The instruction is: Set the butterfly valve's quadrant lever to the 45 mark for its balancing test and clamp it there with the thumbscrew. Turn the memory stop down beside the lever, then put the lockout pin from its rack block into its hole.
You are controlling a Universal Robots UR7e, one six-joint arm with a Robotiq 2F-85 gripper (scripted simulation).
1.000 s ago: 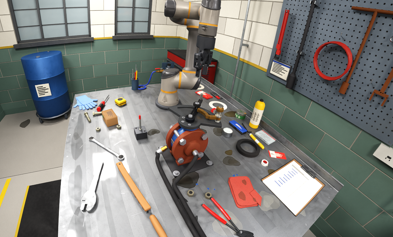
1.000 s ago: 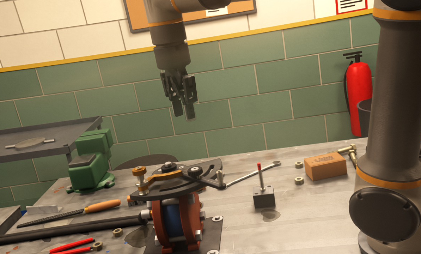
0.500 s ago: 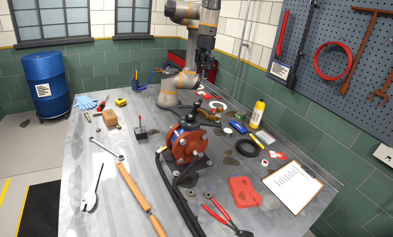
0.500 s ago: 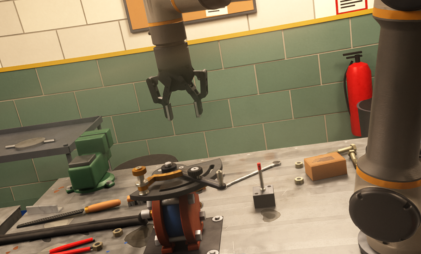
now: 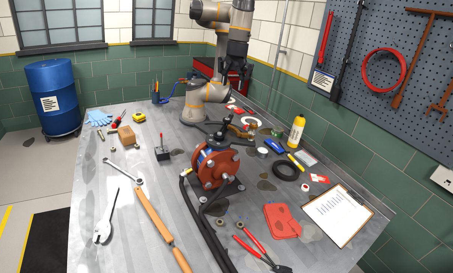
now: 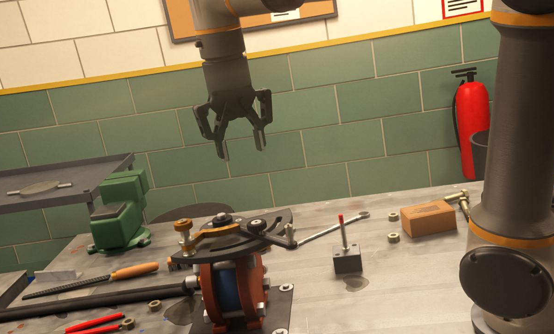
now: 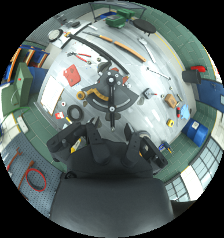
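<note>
The black quadrant lever (image 5: 224,127) (image 6: 266,234) (image 7: 111,99) lies across the quadrant plate on top of the red and blue butterfly valve (image 5: 215,163) (image 6: 231,286). A black thumbscrew knob (image 6: 256,225) (image 5: 227,119) sits on the lever. The brass memory stop (image 5: 239,130) (image 6: 206,234) (image 7: 92,94) sits on the plate beside the lever. My gripper (image 5: 235,76) (image 6: 242,149) hangs open and empty, high above the lever's outer end. The red-tipped lockout pin (image 5: 161,140) (image 6: 342,232) stands upright in its grey rack block (image 5: 162,153) (image 6: 347,257) (image 7: 148,93), on the table apart from the valve.
A cardboard box (image 5: 126,135) (image 6: 427,218) lies beyond the rack block with nuts around it. Black hoses (image 5: 201,217) run from the valve toward the table's front. A green vise (image 6: 119,212) stands behind the valve. My arm's base (image 5: 196,102) stands at the table's back.
</note>
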